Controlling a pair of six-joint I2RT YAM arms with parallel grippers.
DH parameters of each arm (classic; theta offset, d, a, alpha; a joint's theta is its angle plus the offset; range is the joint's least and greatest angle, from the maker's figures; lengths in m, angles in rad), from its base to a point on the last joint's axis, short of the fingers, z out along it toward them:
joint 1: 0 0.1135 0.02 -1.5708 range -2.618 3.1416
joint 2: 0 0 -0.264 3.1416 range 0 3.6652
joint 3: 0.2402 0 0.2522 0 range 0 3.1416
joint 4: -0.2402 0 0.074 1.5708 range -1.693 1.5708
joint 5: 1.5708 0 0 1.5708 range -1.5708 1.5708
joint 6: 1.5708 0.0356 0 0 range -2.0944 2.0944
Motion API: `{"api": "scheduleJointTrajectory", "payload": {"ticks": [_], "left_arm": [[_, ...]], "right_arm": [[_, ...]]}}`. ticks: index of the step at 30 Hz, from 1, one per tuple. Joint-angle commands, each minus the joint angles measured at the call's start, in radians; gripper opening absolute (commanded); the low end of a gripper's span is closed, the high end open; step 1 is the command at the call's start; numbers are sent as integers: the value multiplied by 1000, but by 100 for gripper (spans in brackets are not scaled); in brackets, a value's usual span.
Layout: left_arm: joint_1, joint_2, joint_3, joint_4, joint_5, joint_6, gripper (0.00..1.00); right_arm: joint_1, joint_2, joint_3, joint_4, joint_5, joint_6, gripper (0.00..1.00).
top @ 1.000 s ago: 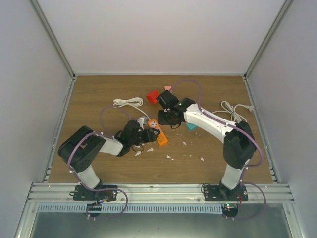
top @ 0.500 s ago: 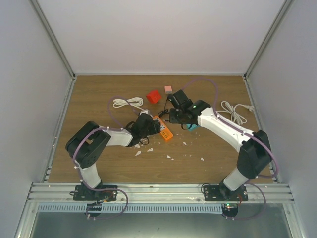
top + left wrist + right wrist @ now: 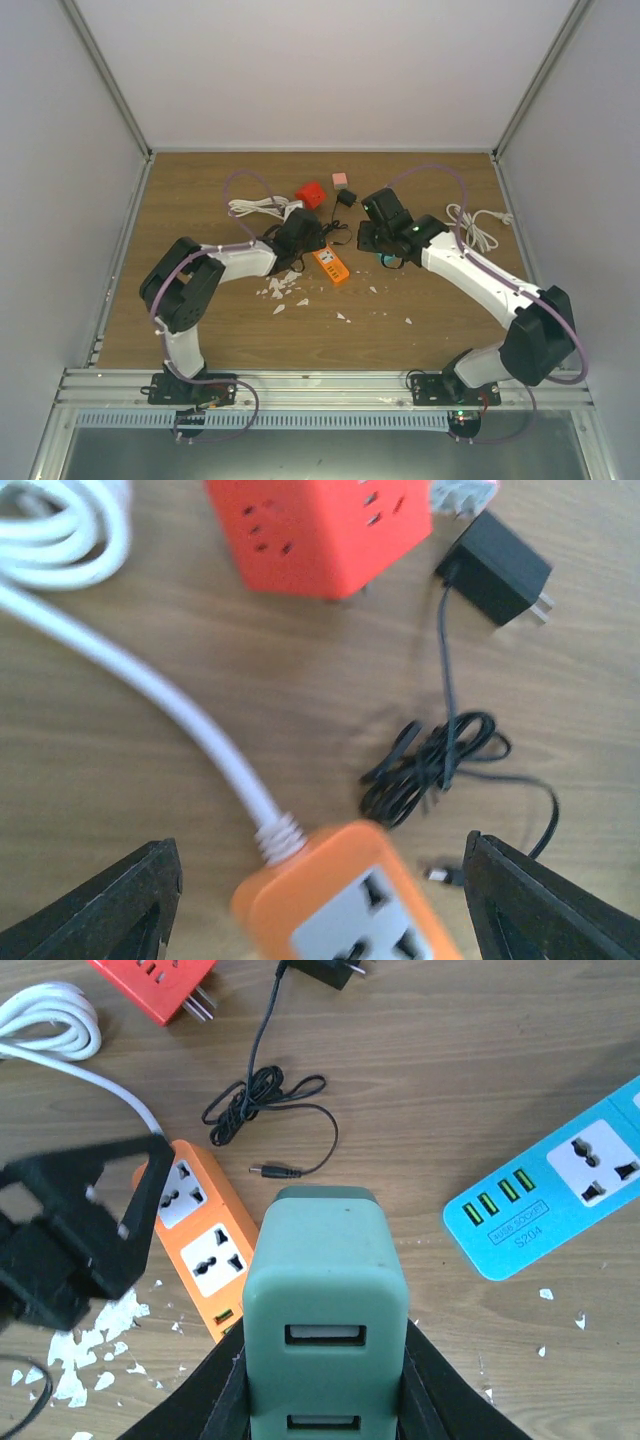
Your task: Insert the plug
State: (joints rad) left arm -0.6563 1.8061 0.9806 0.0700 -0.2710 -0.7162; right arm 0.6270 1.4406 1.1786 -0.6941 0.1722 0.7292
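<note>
My right gripper (image 3: 325, 1385) is shut on a green USB charger plug (image 3: 325, 1300) and holds it above the wood table, between the orange power strip (image 3: 200, 1240) and the blue power strip (image 3: 560, 1195). In the top view the right gripper (image 3: 385, 243) is just right of the orange strip (image 3: 330, 265). My left gripper (image 3: 320, 880) is open, its fingers (image 3: 110, 905) wide on either side of the cord end of the orange strip (image 3: 345, 900). In the top view the left gripper (image 3: 303, 238) sits at the strip's far end.
A red cube socket (image 3: 310, 193), a black adapter (image 3: 346, 198) with a tangled thin cable (image 3: 430, 770), a small pink block (image 3: 340, 179) and white cord coils (image 3: 255, 208) (image 3: 470, 225) lie at the back. White flakes (image 3: 280, 290) litter the table.
The left gripper has moved from the orange strip's near side up to its far, cord end. The right gripper has moved to the right with the green charger in it.
</note>
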Motion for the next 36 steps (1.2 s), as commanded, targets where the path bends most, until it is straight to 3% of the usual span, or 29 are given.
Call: {"api": "scheduleJointTrajectory", "payload": {"ticks": [1,9,14,19,25,36], "left_arm": [[3,107,127,-37,-10,43,79],[0,254,272,-106,56,49,73],[-15,264,286,-96,96,87,48],[-70,228,253,-86,52,153,31],[-113,213,183,-17,111,270,23],[-145,163,-4,168,394,459,14]], "right_arm": [[-5,-50,-39,46,0,-15,0],[-6,-116,-77,54,27,-17,0],[-6,-121,-85,56,32,-19,0],[-6,-124,-88,59,41,-16,0],[-6,-123,-92,63,39,-20,0],[-6,-127,-109,74,32,-31,1]]}}
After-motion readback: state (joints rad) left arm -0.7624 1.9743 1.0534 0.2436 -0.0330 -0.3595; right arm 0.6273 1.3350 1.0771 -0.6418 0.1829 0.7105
